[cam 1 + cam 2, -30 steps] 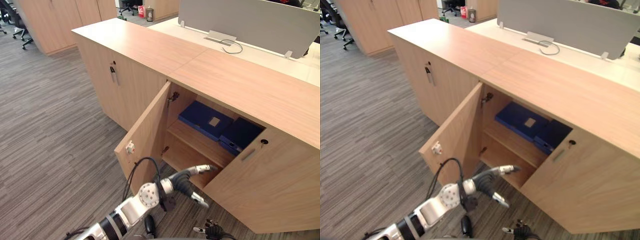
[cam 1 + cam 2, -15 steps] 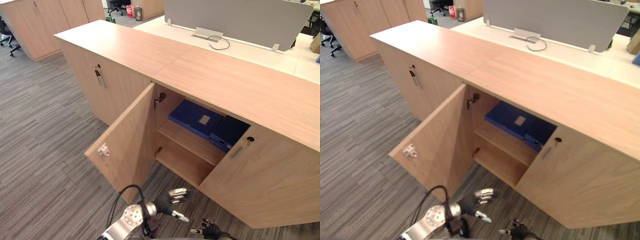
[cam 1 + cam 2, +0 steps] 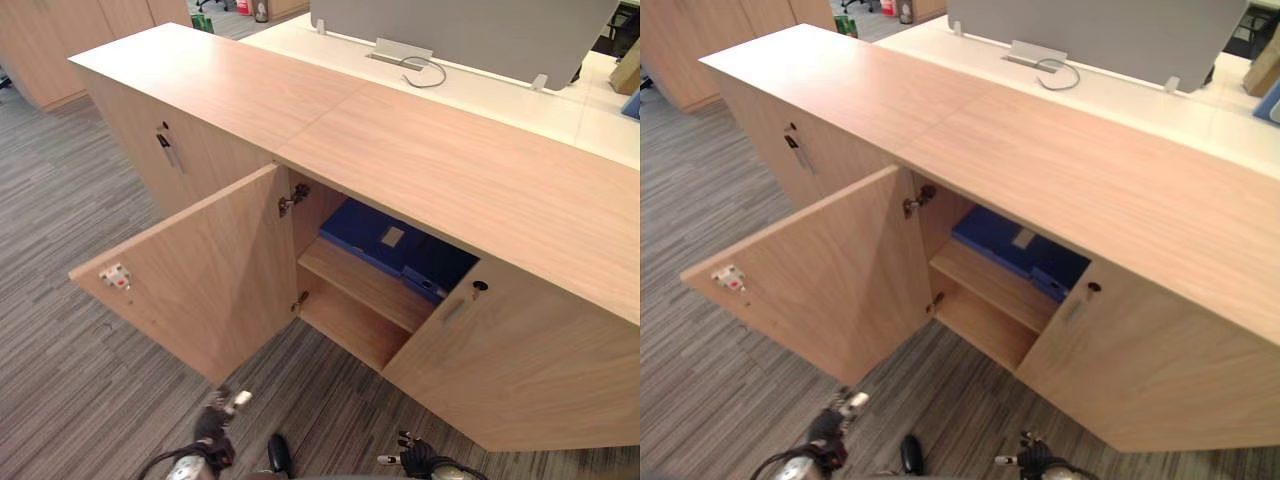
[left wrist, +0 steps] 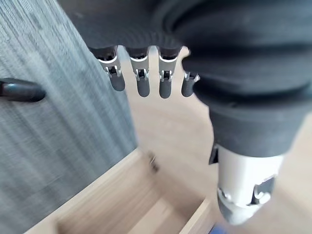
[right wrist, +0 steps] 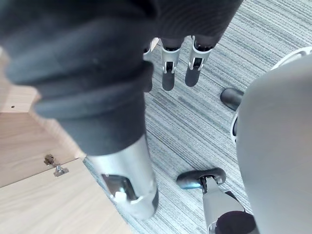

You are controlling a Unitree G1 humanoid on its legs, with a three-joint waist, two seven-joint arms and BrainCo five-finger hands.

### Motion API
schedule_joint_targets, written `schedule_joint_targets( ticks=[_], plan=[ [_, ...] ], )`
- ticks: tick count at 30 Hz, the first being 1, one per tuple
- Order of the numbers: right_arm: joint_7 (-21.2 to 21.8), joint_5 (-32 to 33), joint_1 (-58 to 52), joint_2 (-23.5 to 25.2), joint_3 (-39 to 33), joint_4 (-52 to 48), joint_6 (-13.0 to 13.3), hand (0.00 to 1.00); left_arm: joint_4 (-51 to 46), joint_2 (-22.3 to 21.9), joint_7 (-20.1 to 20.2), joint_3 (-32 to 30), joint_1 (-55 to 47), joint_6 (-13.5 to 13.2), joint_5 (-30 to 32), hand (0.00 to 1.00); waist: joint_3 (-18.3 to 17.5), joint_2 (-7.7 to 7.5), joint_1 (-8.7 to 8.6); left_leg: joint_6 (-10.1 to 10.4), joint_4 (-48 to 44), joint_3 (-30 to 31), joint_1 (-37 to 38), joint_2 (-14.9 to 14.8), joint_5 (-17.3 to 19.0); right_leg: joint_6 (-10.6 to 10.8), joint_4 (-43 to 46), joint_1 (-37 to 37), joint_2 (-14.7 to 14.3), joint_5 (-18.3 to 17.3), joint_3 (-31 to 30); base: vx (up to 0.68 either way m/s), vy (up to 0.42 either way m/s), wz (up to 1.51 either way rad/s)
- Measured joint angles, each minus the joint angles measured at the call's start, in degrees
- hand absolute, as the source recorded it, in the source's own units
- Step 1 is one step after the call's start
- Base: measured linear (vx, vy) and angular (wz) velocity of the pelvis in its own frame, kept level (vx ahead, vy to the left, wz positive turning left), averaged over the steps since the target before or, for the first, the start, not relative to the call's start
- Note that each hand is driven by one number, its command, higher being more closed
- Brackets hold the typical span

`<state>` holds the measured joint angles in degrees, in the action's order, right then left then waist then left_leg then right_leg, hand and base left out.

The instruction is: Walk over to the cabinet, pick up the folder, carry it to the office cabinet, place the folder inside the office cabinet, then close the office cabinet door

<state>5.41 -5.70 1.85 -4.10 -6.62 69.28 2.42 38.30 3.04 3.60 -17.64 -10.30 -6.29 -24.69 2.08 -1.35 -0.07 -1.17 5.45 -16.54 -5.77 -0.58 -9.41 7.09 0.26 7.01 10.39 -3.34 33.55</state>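
**A:** What are the hands doing?

**B:** The left hand (image 4: 164,83) hangs low over the carpet (image 3: 70,380), just in front of the lower edge of the open door (image 3: 200,280). Its fingers (image 4: 141,85) are straight and loosely spread, with nothing in them. The right hand (image 5: 197,68) is low too, near the foot of the shut door (image 3: 520,370), with relaxed fingers and no load.

**A:** And the folder?

**B:** The blue folder (image 3: 372,229) lies flat on the upper shelf (image 3: 365,285) inside the office cabinet (image 3: 400,140), well apart from both hands. A darker folder (image 3: 445,266) lies just beside it, on the right.

**A:** Can you see all of it?

**B:** No. Its far end runs into shadow under the cabinet top, and the shut door's edge cuts off part of the darker folder. I cannot tell whether the two overlap.

**A:** How much room is there to move?

**B:** The open door stands swung wide to the left, with its free edge out over the carpet and a small white latch (image 3: 115,277) near that edge. The opening lies between the hinge (image 3: 291,199) and the shut door. Under the shelf, the lower compartment (image 3: 345,325) shows its wooden floor.
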Motion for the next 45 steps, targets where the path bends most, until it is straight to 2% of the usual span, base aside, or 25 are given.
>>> schedule_joint_targets(
  ticks=[3,8,11,14,17,20,24,28,30,33,36,40,42,45],
  plan=[
    [0.0,0.0,-0.6,0.3,-0.1,-0.1,0.0,0.0,-3.8,-1.4,-5.6,-8.4,0.1,-1.1,-4.5,0.0,0.1,-0.18,0.32,0.0,0.0,0.7,0.0,0.6,0.5,-0.6,0.3,0.2,0.6,-0.7,0.8,-0.03,0.017,0.15],
    [0.0,0.0,-2.0,1.3,-0.1,-2.3,0.0,0.0,-8.7,-3.0,-13.0,-17.6,1.3,-2.7,-6.3,0.0,0.6,-0.97,0.29,-0.4,0.0,1.1,-0.1,1.5,1.1,-1.2,0.4,0.4,1.2,-1.2,1.1,0.0,0.003,0.06],
    [0.1,0.0,-2.1,1.8,-0.1,-2.3,-0.1,0.0,-9.7,-2.1,-15.8,-21.2,3.8,-3.3,-6.3,0.0,0.6,-1.91,0.31,-0.7,0.0,1.2,-0.1,2.0,1.5,-1.4,0.6,0.4,1.6,-1.3,1.1,0.02,-0.002,0.01],
    [0.3,0.0,-2.5,2.5,0.0,-2.4,-0.1,0.0,-8.8,1.7,-17.2,-23.5,7.7,-3.2,-4.7,0.0,0.2,-3.17,0.31,-0.9,0.0,1.2,0.0,2.3,1.7,-1.5,0.9,0.4,1.9,-1.3,1.0,0.06,-0.011,0.03],
    [1.0,0.1,-2.5,2.6,0.0,-2.8,-0.1,0.0,-1.9,10.8,-17.4,-24.4,13.2,-2.4,-1.6,0.0,0.4,-4.44,0.09,-0.8,-0.1,0.5,1.0,2.1,1.9,-1.3,1.1,1.0,1.9,-1.2,0.8,0.04,-0.018,-0.07],
    [1.2,0.1,-2.5,2.5,0.0,-3.1,-0.1,0.0,1.4,15.9,-17.1,-24.2,16.5,-1.4,1.4,0.0,0.3,-4.83,-0.02,-0.5,-0.1,-0.4,1.7,1.7,2.2,-1.3,1.1,1.2,1.8,-1.2,0.4,0.02,-0.029,-0.19],
    [1.4,0.1,-2.7,2.2,0.0,-3.3,-0.1,0.0,9.6,23.7,-13.5,-20.2,22.4,0.5,9.1,0.0,0.5,-4.49,-0.03,0.3,0.0,-2.2,3.0,0.9,2.7,-1.2,1.0,1.4,1.4,-1.2,-1.3,-0.03,-0.036,-0.26],
    [1.9,0.4,-3.7,1.6,-0.8,-3.2,-0.2,0.0,13.1,27.7,-12.4,-17.9,25.4,1.8,12.6,0.0,0.5,-4.44,-0.05,0.4,0.0,-2.6,3.0,0.8,2.8,-1.2,1.0,1.3,1.4,-1.2,-1.4,-0.04,-0.027,-0.06],
    [1.9,0.4,-3.8,1.3,-1.0,-3.0,-0.2,0.0,13.9,29.6,-11.1,-14.8,26.2,1.9,15.5,0.0,0.6,-4.44,0.35,0.5,0.0,-2.6,3.0,0.9,2.8,-1.2,1.0,1.3,1.5,-1.2,-1.4,-0.01,0.0,0.02],
    [2.2,0.4,-3.7,1.2,-1.8,-2.0,-0.2,0.0,16.0,32.6,-8.1,-6.7,29.4,2.4,20.1,0.0,0.6,-4.44,1.14,0.5,-0.1,-2.6,3.0,1.1,2.8,-1.2,1.2,1.3,1.8,-1.2,-1.4,-0.01,0.002,0.03],
    [2.6,0.5,-3.7,1.2,-3.3,-1.6,-0.2,0.0,16.6,33.6,-5.9,-0.5,32.9,2.5,24.5,0.0,0.6,-4.43,1.06,0.5,-0.1,-2.7,3.0,1.2,2.8,-1.2,1.2,1.2,1.9,-1.2,-1.4,-0.02,0.002,-0.02],
    [2.9,0.6,-3.7,0.9,-3.4,-1.5,-0.2,0.0,16.1,34.5,-5.6,6.7,34.0,3.0,29.6,0.0,0.8,-4.19,1.43,0.5,-0.1,-2.7,3.0,1.2,2.7,-1.2,1.3,1.1,1.9,-1.2,-1.4,-0.03,-0.009,0.01],
    [2.9,0.6,-3.7,0.7,-3.4,-1.5,-0.2,0.0,14.0,34.1,-5.6,11.0,33.8,3.2,33.0,0.0,1.1,-3.78,2.46,0.4,-0.1,-2.6,2.9,1.2,2.6,-1.2,1.8,0.9,2.0,-1.2,-1.4,-0.05,0.002,0.06],
    [2.9,0.5,-3.6,0.7,-3.4,-1.5,-0.2,0.0,10.1,32.0,-5.4,13.4,32.1,3.2,34.1,0.0,1.3,-3.4,2.73,0.3,-0.1,-2.0,2.7,1.5,2.4,-1.2,2.3,0.8,2.3,-1.2,-1.1,-0.05,0.011,0.09]
  ],
)
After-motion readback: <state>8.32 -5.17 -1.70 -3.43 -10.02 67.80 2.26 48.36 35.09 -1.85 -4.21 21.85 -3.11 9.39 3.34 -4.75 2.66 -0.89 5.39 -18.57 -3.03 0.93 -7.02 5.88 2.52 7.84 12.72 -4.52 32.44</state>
